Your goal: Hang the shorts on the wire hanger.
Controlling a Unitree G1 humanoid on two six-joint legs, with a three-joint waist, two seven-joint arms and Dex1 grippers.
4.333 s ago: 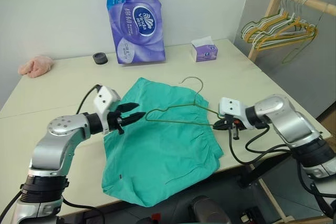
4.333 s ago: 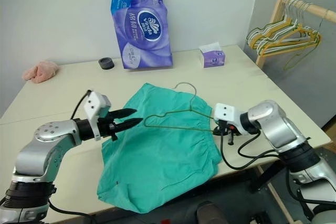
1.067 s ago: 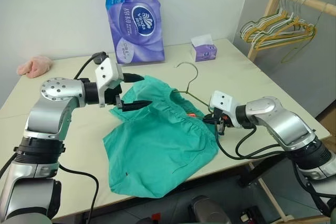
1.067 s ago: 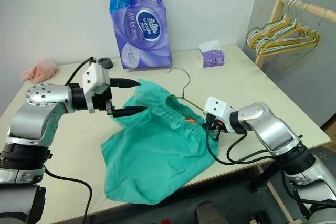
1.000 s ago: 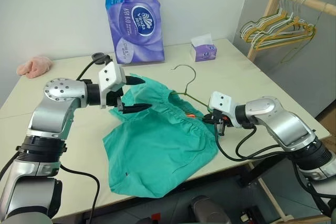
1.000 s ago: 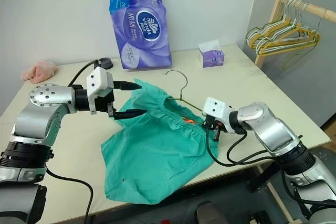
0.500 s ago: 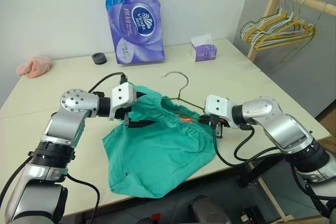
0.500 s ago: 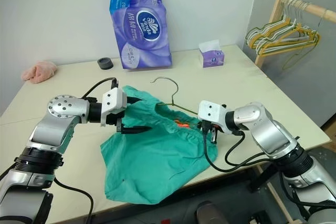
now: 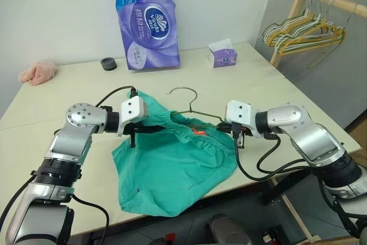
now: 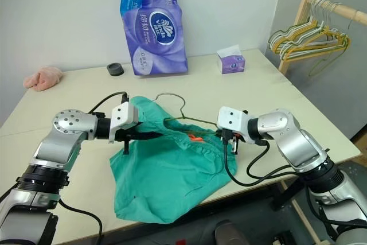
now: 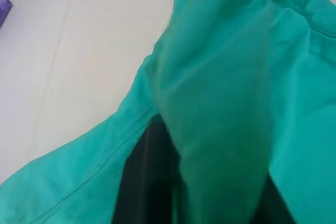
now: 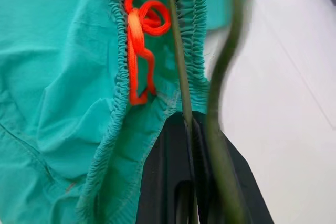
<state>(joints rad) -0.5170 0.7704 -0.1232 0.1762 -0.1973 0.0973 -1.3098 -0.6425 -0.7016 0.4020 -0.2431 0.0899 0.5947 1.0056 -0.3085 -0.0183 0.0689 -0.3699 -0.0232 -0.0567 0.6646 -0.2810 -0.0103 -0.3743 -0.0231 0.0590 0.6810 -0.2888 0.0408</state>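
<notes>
Right claw [image 9: 237,137] pinches the wire hanger [image 9: 198,119] — wire runs left into the shorts' [image 9: 172,170] waistband on the tabletop [image 9: 51,107] — left claw [image 10: 150,135] looks clamped on the waistband's far end.

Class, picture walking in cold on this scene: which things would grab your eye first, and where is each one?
The teal shorts lie rumpled at the table's near edge, with the left hand shut on their waistband. The right hand pinches the wire hanger, whose hook rises above the cloth. A tall purple tissue pack stands at the back by the wall.
</notes>
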